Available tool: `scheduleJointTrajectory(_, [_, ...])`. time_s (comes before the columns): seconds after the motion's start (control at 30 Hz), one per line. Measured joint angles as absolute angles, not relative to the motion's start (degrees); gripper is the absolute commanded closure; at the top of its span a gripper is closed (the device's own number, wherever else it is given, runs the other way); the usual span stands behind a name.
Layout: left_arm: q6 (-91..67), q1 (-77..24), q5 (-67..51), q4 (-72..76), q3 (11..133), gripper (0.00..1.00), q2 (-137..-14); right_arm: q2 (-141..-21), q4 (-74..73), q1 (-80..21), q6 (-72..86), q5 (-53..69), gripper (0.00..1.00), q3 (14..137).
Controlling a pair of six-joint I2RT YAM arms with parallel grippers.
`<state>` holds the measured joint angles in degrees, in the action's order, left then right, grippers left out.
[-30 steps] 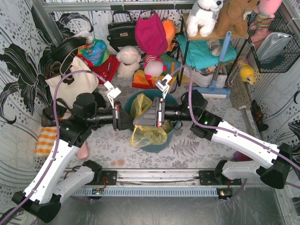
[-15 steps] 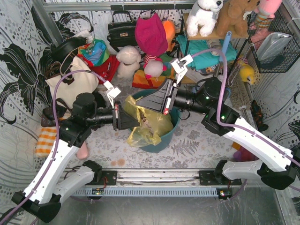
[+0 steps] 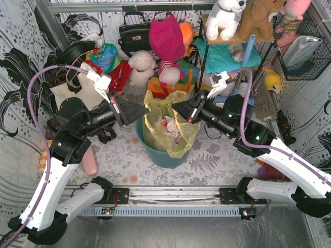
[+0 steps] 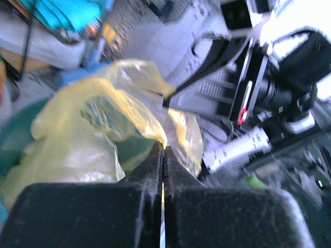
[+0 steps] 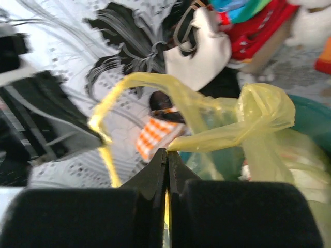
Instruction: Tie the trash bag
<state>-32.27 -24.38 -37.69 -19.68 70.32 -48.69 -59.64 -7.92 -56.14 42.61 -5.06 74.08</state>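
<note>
Now the left gripper (image 3: pixel 140 110) pinches closed on the left edge of the thin translucent yellow plastic trash bag (image 3: pixel 176 137), which sits in the round teal plastic bin (image 3: pixel 155 155). Above the bin's right rim, the right gripper (image 3: pixel 176 107) clamps the opposite edge.

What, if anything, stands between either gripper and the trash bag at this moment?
Nothing visible does. The left gripper and the right gripper each have their fingers shut on the yellow film of the trash bag, at opposite sides of its mouth, above the teal bin it sits in.
</note>
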Motion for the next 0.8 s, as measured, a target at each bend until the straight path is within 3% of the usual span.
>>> scheduleJointTrajectory(0.37, [-36.77,-24.32,-15.55,-16.67,77.6,1.0,-59.33,-66.85,-7.49,-41.8,40.62,-5.32,1.0,75.11])
scheduleJointTrajectory(0.57, [-39.22,-24.29,-19.38,-6.42,79.4,1.0,-63.57,-73.47,-6.24,-39.75,38.7,-0.34,1.0,84.79])
scheduleJointTrajectory(0.8, [-40.05,-24.29,-27.97,7.55,80.6,1.0,-59.96,-71.46,-1.52,-39.77,36.14,6.48,1.0,91.94])
